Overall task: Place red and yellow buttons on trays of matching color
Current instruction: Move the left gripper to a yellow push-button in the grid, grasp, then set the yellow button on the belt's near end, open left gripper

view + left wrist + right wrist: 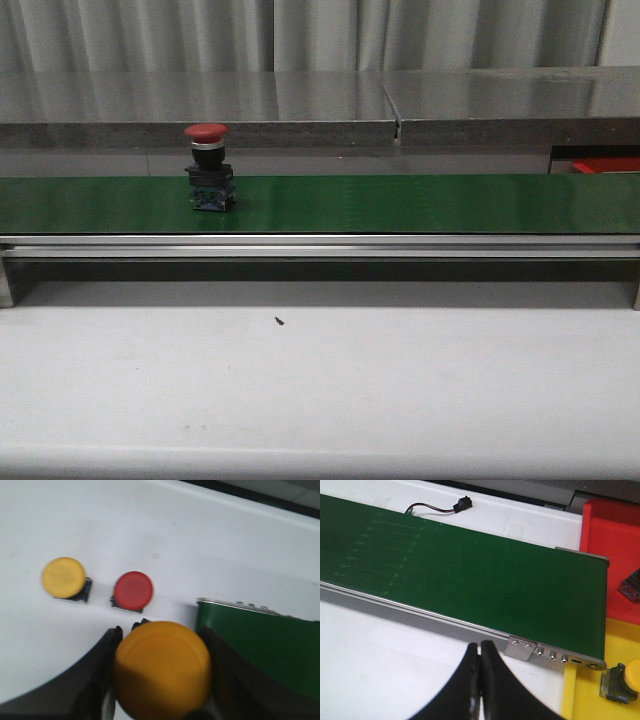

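Note:
In the left wrist view my left gripper [161, 645] is shut on a yellow button [162, 669], held above the white table near the belt's end. On the table beyond it stand a second yellow button [64, 577] and a red button [133, 590]. Another red button [208, 165] stands upright on the green belt [400, 203] in the front view. My right gripper [480, 647] is shut with nothing in it, over the table beside the belt [470, 575]. The red tray [612, 555] holds a dark part; the yellow tray [592, 690] holds a yellow button [625, 680].
A black connector on a wire [462, 503] lies on the table beyond the belt. The belt's metal rail [320, 245] runs across the front view, and a steel shelf [300, 100] stands behind it. A small dark speck [279, 321] lies on the near table.

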Tool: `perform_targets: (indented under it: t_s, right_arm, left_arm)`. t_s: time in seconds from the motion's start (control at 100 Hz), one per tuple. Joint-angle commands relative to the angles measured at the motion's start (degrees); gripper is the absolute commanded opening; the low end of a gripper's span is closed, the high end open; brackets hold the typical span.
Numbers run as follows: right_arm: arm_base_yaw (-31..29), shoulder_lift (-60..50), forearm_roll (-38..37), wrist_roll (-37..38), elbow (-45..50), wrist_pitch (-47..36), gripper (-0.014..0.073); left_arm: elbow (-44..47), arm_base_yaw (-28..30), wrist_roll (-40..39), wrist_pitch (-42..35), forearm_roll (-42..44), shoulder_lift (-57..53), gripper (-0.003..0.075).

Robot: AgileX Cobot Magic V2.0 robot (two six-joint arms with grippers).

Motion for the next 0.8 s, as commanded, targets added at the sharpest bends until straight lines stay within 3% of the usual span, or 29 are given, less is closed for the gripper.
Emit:
perform_targets:
  t_s: [0.0,0.34,0.79]
  right_arm:
    - [0.1,-0.8,1.1,-0.5,-1.5,-3.1,-0.0066]
    - [0.1,-0.8,1.1,-0.5,-1.5,-3.1,-0.0066]
    - [0.1,-0.8,1.1,-0.5,-1.5,-3.1,-0.0066]
  left_arm:
    - [-1.8,-2.8,0.0,-0.5,-0.6,-4.1,-0.0019]
    - [1.7,-12.4,0.0,-1.3,6.2,-4.1,-0.0019]
    - [7.6,-15.1,0.0,-4.5,6.2,-4.1,-0.0018]
